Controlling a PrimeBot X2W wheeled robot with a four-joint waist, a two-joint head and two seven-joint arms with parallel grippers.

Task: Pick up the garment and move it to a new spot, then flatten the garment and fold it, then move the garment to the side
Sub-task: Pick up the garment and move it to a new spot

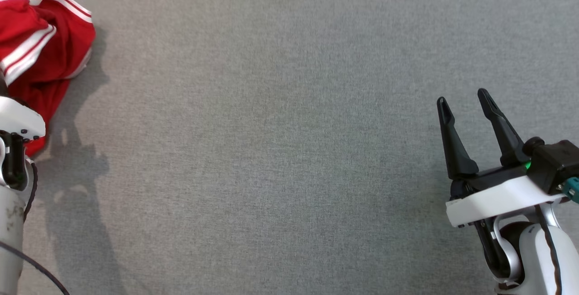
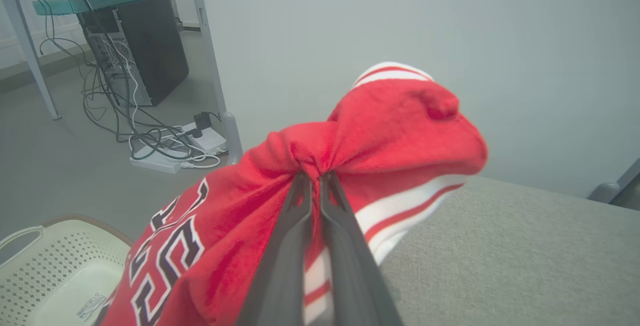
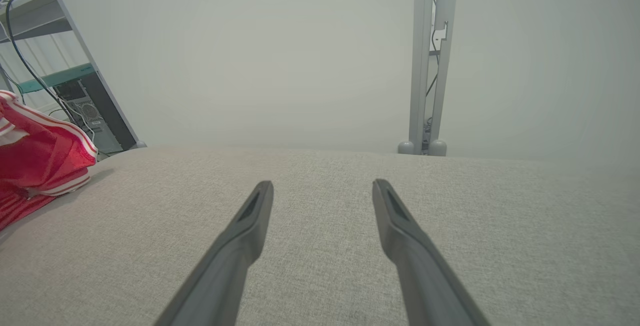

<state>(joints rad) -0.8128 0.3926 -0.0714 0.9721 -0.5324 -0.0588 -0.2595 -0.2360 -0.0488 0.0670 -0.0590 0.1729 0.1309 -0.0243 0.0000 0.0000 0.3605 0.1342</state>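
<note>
Progress: first step is only begun. Garment [image 1: 43, 37] is seen bunched at 10 o'clock on the bench [image 1: 289, 150], at its edge. Left pincer [image 2: 315, 176] is clamped on a gathered fold of it; right pincer [image 1: 461, 97] is held wide and empty at 4 o'clock. Relocation, flattening, folding and side placement are judged outstanding.

Table [image 1: 280, 150]: jersey [image 1: 40, 46] bunched at its far left edge, the left gripper [image 2: 315, 178] pinched onto a gathered fold of it. Right gripper [image 1: 461, 97]: above the table's near right part, well apart from the jersey. Floor beside the left edge: laundry basket [image 2: 55, 261], below the jersey. Farther back on the floor: power strip [image 2: 165, 158] amid loose cables, computer tower [image 2: 145, 46] behind it. Behind the table's far edge: a pair of upright frame posts [image 3: 427, 61], a wall behind them.
</note>
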